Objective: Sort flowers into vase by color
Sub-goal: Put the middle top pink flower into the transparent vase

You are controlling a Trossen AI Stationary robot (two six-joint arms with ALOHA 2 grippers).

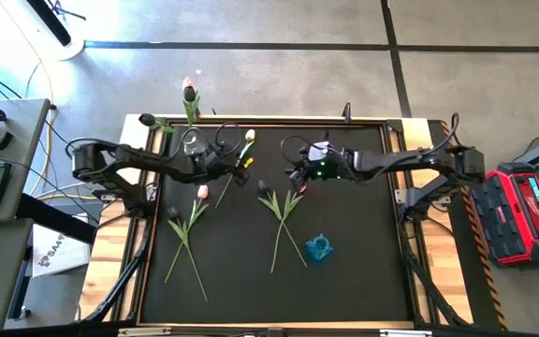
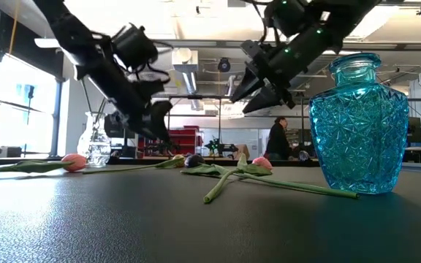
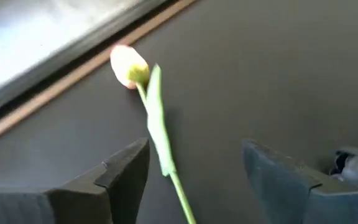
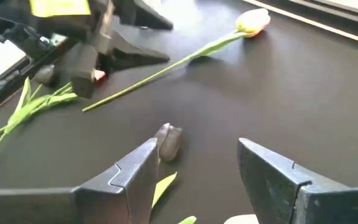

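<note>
Left gripper (image 3: 194,180) hovers, jaws wide, astride thin green stem of pale pink artificial tulip (image 3: 129,65) lying on black tabletop (image 1: 363,271). Best: drop lower, centre stem, pinch gently. Right gripper (image 4: 194,174) waits, jaws wide, over dark-headed tulip (image 4: 168,142).

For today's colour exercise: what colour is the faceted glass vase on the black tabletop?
Turquoise blue, the faceted glass vase shows best in the low view.

A blue glass vase (image 2: 358,124) stands right of tulips (image 2: 229,172) lying on the dark table (image 2: 196,226).
</note>
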